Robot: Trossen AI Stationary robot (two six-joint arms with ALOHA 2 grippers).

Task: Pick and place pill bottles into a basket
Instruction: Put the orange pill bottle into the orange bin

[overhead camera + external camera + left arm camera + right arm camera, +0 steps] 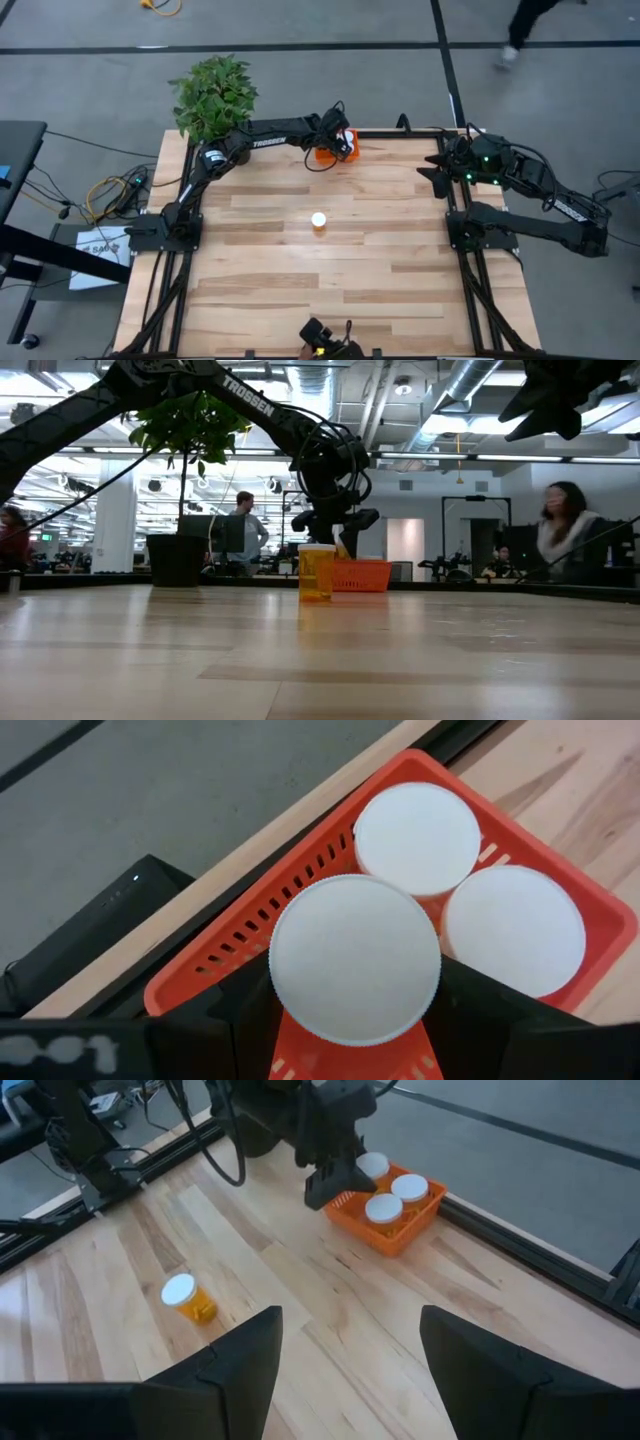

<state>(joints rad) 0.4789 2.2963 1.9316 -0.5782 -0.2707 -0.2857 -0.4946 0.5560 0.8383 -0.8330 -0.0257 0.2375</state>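
- The left tool is stretched out over the far edge of the counter, directly above the orange basket.
- From its wrist camera, its two dark fingers sit on either side of a white-capped pill bottle, clenched on it, with the bottle held over the basket's near end.
- Two more bottles stand inside the basket, caps up: one toward the far corner, the other beside it against the side wall. Both caps sit close to the held bottle's cap.
- The right wrist camera shows the same thing from across the counter: three white caps at the basket, with the left arm's dark tool just above them.
- The fourth bottle stands alone and upright near the middle of the counter, well apart from the basket, white cap on an amber body. At counter height it appears in front of the basket.
- The right tool waits at the right-hand side of the counter near the far edge, its fingers spread apart and released, grasping nothing.
- A potted plant stands at the far left corner, just behind the left arm.
- People are in the room beyond the counter, one over to the right.
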